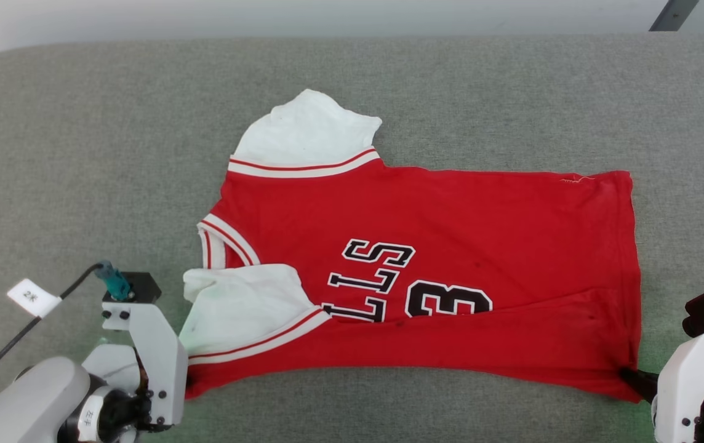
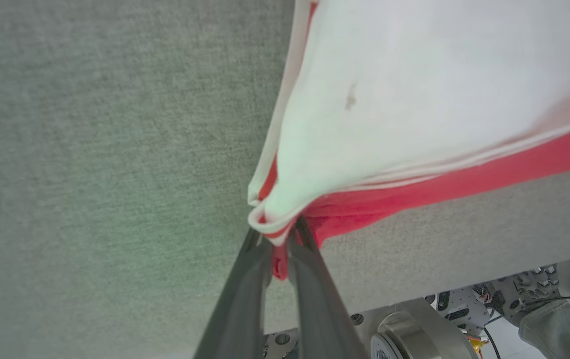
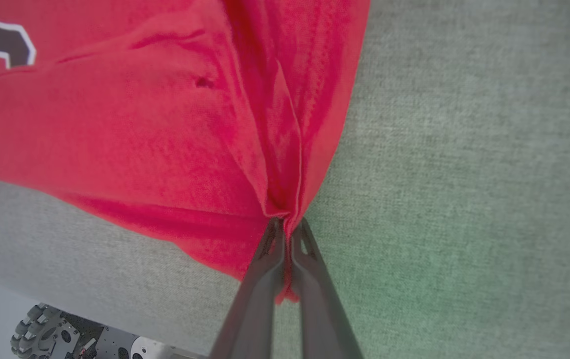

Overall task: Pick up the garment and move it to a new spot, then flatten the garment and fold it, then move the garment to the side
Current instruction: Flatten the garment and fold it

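The garment (image 1: 450,234), bright red with white sleeves and a dark print, lies spread on the grey padded table (image 1: 81,154), its near edge folded back over the print. My left gripper (image 1: 187,381) is at its near left corner, below the white sleeve (image 1: 235,307). In the left wrist view that gripper (image 2: 280,242) is shut on a bunched red-and-white corner of the garment (image 2: 414,89). My right gripper (image 1: 634,376) pinches the near right corner. In the right wrist view the gripper (image 3: 285,227) is shut on gathered red cloth of the garment (image 3: 165,124).
The table's near edge (image 2: 464,264) runs just below both gripped corners, with the robot's base and a wheel (image 3: 36,334) beneath it. A white tag on a black cable (image 1: 32,297) hangs by my left arm. A trouser leg (image 2: 554,324) shows past the edge.
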